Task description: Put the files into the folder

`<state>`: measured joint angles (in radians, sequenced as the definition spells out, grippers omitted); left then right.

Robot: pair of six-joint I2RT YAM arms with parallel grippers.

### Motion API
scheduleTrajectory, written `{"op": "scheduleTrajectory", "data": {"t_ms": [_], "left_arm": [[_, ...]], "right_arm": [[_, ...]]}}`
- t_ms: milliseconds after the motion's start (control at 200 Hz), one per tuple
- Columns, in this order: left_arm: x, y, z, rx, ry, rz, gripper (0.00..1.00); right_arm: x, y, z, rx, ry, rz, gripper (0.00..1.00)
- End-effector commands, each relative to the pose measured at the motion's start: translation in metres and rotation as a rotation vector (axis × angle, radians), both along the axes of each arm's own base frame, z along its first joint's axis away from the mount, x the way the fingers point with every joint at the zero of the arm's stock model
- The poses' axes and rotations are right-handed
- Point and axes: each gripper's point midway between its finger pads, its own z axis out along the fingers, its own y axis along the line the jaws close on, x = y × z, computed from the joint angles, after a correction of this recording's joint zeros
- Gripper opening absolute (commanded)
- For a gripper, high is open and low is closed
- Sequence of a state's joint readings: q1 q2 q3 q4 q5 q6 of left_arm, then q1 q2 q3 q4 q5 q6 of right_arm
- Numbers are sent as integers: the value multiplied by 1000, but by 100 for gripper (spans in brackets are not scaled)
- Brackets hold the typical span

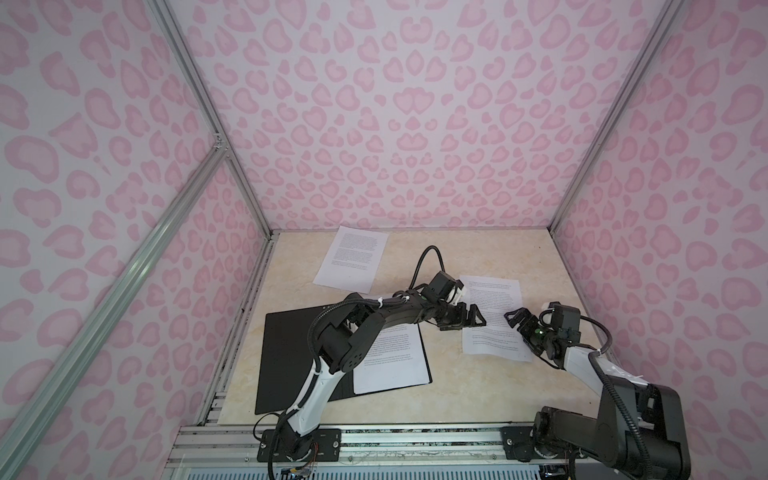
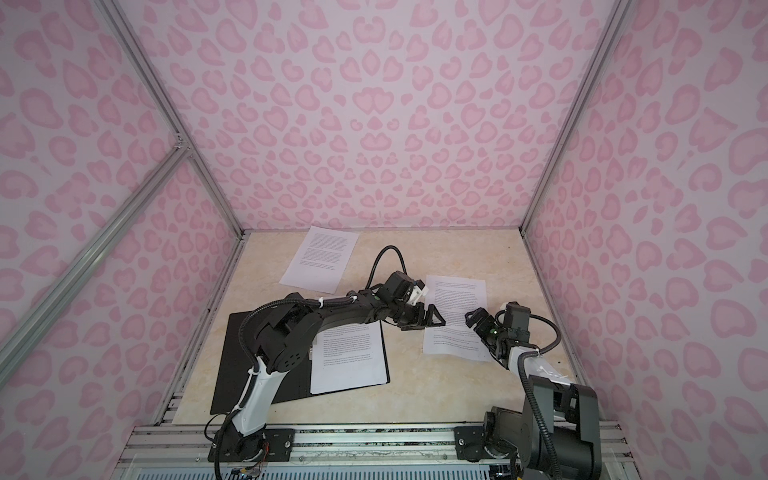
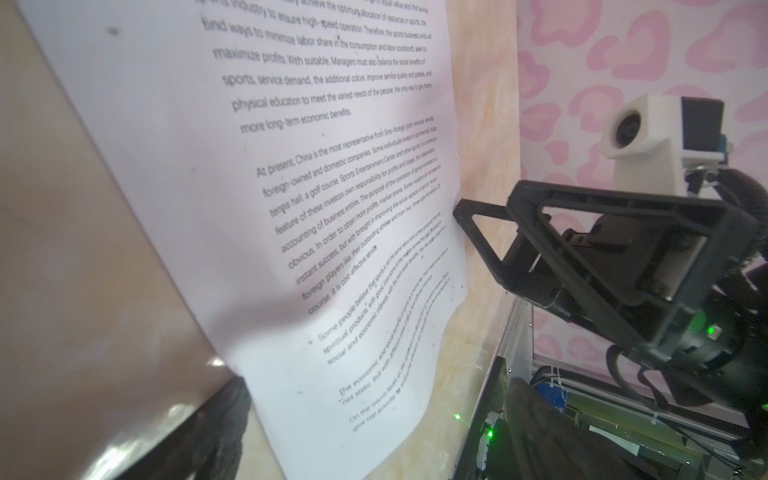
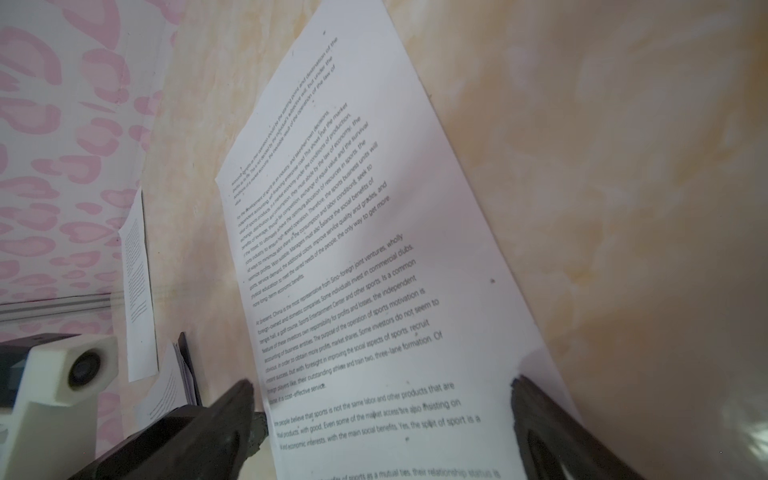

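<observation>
While poised over the loose sheet [image 1: 493, 291] right of the open folder [image 1: 286, 357], left fingers [image 1: 473, 313] and right fingers [image 1: 511, 316] released, empty. Likely pick-up step. Next: pinch an edge without creasing, carry onto folder's stack [image 1: 395, 368].

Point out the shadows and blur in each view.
Left wrist view: a soft shadow crosses the sheet, and the nearest print is fuzzy. Right wrist view: mid-page print is sharp, the right gripper at the frame's edge blurred. Both top views: even light, soft shadow under the left arm.
</observation>
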<state>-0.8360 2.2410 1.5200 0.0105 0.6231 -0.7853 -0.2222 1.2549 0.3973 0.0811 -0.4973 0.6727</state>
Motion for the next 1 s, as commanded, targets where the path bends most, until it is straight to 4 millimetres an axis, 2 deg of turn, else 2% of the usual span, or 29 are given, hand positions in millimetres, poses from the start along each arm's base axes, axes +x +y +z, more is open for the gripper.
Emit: {"op": "scheduleTrajectory", "data": {"t_ms": [0,225,455,695,835,935,1000], "left_arm": [[5,2,-6,-27,68,74,98],[17,-5,25,-208,75,102,98],[18,-9,29,-308,107,120,97],[29,-9,22,-281,52,143,97],[35,-15,31,-356,42,131,97],[41,-14,33,-321,-24,139,97],[50,-7,31,-260,-102,165,97]], "right_arm": [[-6,6,-7,21,25,22,97],[-6,12,-7,44,12,46,96],[-6,16,-9,64,9,59,97],[-4,25,-11,96,9,80,97],[-4,27,-12,110,8,87,97],[-5,27,-14,112,14,87,97],[-5,28,-15,117,13,88,97]]}}
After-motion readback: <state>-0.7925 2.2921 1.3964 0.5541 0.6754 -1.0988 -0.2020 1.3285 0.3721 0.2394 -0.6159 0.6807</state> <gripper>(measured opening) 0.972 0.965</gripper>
